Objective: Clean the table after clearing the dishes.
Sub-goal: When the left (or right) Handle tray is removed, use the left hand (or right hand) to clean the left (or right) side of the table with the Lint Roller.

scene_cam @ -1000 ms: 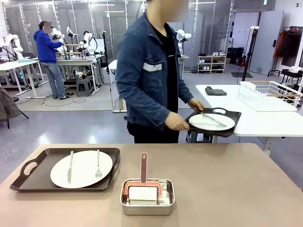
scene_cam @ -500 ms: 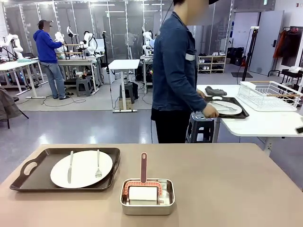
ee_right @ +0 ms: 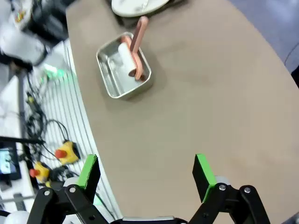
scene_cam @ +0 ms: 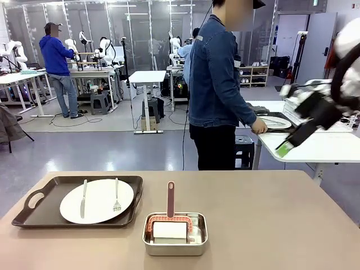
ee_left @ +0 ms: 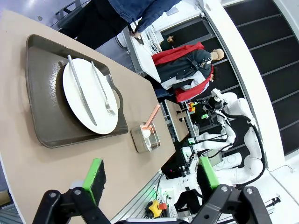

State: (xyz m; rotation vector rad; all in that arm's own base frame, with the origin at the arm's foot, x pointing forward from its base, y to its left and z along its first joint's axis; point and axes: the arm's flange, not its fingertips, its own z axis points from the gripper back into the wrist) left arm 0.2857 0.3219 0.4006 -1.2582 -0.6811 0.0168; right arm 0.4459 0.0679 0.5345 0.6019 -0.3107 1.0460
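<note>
On the beige-brown table point(scene_cam: 270, 225), at the left, a dark handled tray point(scene_cam: 39, 198) carries a round white plate point(scene_cam: 97, 201) with a knife and a fork. The left wrist view looks down on this same plate point(ee_left: 88, 95), with my left gripper point(ee_left: 150, 173) open and empty, high above the table. A person at the far side rests a hand on a second tray with a plate point(scene_cam: 275, 122) on the white side table. My right gripper point(scene_cam: 289, 143) hangs blurred at the upper right. In its own view the right gripper point(ee_right: 147, 175) is open above bare table point(ee_right: 210, 102).
A small steel pan point(scene_cam: 174, 233) holding a pink-handled roller sits near the table's front edge at the middle, and also appears in both wrist views point(ee_left: 145, 136) point(ee_right: 124, 65). A white wire basket point(scene_cam: 320, 112) stands on the side table. The table's right half is bare.
The person turned and carried the second tray with its plate to the white side table. My right arm has swung into the front view at the upper right.
</note>
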